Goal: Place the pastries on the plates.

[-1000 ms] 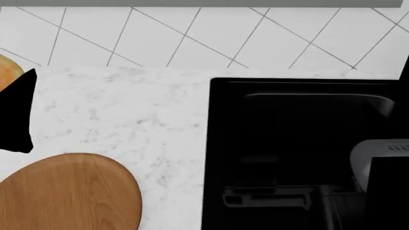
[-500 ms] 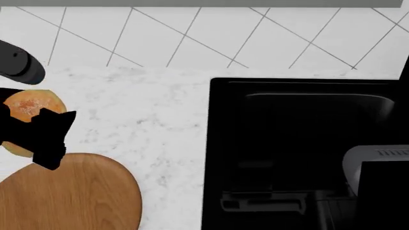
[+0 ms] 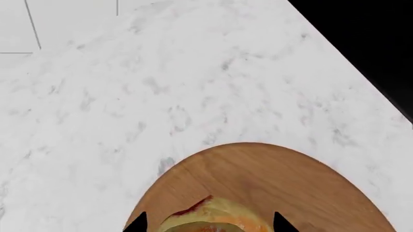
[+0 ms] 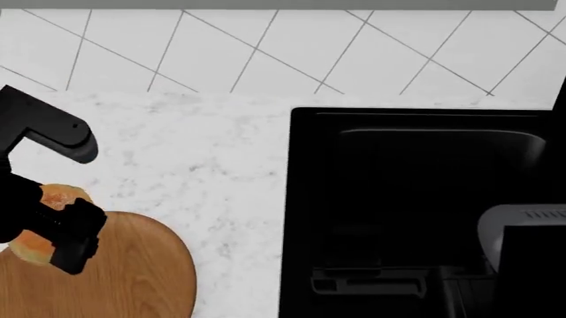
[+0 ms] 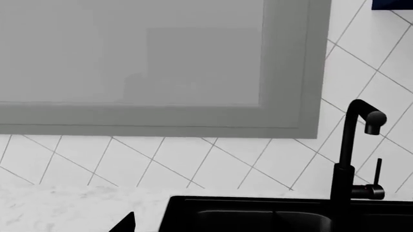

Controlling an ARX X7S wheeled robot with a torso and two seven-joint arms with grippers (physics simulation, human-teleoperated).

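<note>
Our left gripper is clamped on the bun, jaws on either side of it, over the far-left edge of the wooden plate. In the left wrist view the bun sits between the two black fingertips, golden crust with a pale base and a small red patch at one side, wooden plate directly under it. We can't tell whether the bun touches the wood or hangs just above it. In the head view part of the bun overhangs the plate's rim toward the marble counter.

Left arm comes in from the view's left edge, its black link above the bun.

Black sink is to the right of the plate, apart from it, with a strip of counter between them. Right wrist view shows the black faucet rising at the back of the sink, white diagonal tile wall and a grey window frame above.

Right gripper: only a sliver of black fingertip shows at the right wrist view's edge; we can't tell how its jaws stand. The grey and black arm body sits at the head view's lower right, over the sink.
</note>
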